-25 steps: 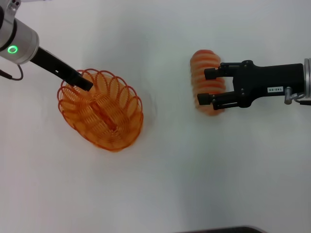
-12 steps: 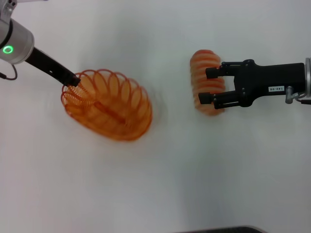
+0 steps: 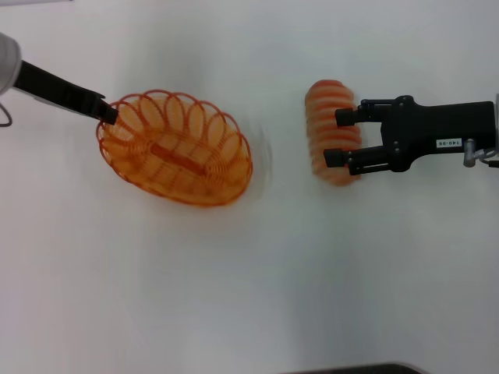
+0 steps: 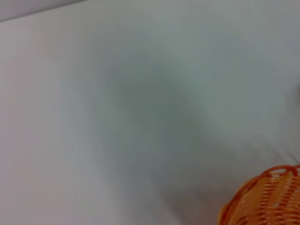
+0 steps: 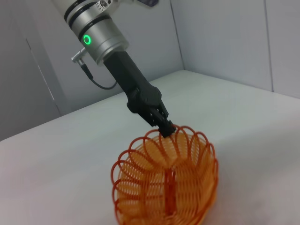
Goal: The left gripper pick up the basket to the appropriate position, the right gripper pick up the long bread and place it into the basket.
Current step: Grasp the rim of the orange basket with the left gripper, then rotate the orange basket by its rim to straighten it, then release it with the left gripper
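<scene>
White table [image 3: 249, 296] lying bare along the lower part of the head view. No task thing down there.

Higher, left of centre: the basket [image 3: 246, 156], orange wire, open side up, nothing inside. Pinched at its upper-left rim by the left gripper [image 3: 107, 113], fingers closed on a single wire loop, which the right wrist view shows plainly. Cannot tell whether its base is clear of the table or resting on it. Black forearm slanting from that rim off toward the upper-left corner of the frame, so the grip is at one end only, with the rest of the basket hanging out toward the centre.

Right of centre, at much the same height: the long bread [image 3: 326, 100], lying on the table with its length running up and down the frame, well apart from the basket. Not lifted. Across its middle, the right gripper [image 3: 335, 137], reaching in level from the right edge with fingers spread and nothing held. Both tips over the loaf, one toward its upper half, one toward its lower. Whether touching the crust, impossible to say.

Judged progress: first half under way, with the basket in hand and seemingly not finally placed. Second half barely begun. Left to do: closing on the loaf, lifting it, carrying it leftward across the gap, and setting it down in the basket.
</scene>
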### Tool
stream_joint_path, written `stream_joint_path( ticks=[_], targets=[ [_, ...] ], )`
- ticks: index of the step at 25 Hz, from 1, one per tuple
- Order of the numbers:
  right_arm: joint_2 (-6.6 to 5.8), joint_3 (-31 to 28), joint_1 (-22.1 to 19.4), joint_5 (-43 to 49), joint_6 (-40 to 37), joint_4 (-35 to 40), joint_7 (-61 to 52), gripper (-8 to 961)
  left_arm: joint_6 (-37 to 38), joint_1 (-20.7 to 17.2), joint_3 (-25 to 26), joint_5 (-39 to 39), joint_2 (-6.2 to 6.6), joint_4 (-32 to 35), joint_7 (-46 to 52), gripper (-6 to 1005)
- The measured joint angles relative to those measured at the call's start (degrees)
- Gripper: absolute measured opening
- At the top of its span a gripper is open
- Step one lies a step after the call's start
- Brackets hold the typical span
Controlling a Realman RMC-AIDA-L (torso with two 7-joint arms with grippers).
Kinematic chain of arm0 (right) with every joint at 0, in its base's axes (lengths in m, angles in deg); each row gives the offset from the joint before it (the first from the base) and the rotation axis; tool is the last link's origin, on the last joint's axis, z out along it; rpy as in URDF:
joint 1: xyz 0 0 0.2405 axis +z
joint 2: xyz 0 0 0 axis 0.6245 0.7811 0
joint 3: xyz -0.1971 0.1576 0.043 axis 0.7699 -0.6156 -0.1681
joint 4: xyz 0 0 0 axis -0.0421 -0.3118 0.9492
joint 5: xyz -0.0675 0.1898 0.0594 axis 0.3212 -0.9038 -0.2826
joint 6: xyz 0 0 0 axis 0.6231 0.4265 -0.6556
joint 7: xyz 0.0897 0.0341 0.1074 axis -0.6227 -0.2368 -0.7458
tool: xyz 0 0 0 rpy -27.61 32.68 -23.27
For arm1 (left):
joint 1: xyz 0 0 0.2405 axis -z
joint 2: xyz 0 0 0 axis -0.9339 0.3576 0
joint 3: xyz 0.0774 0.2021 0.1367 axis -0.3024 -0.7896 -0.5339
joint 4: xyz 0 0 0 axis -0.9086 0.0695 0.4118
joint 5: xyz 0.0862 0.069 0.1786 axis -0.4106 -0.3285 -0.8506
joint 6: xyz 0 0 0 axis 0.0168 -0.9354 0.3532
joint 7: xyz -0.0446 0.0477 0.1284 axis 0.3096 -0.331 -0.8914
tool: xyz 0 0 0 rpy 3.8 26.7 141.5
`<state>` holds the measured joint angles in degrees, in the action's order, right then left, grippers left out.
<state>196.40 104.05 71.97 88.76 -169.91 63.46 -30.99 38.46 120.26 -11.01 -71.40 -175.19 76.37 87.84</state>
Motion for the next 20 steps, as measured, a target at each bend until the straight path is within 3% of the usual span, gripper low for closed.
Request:
stream_joint_path(
  ticks=[7, 11, 14, 20],
  targets=[
    [-0.29, -0.1, -0.2, 0.0, -0.2, 0.0, 0.6, 855, 0.4, -2.9, 3.7, 1.6, -0.57, 2.2, 7.8, 53],
    [-0.39, -0.9, -0.2, 0.0, 0.0, 0.1, 1.0, 855, -0.5, -4.7, 3.9, 3.8, -0.83, 2.4, 13.3, 48],
    [-0.44, -2.1, 0.0, 0.0, -0.2, 0.1, 1.4, 855, -2.3, -6.0, 3.6, 4.5, -1.73, 2.6, 16.5, 47],
    [-0.45, -2.8, 0.3, 0.0, -0.1, 0.1, 1.3, 855, -4.5, -7.4, 3.5, 4.6, -2.45, 2.1, 18.4, 45]
  ],
)
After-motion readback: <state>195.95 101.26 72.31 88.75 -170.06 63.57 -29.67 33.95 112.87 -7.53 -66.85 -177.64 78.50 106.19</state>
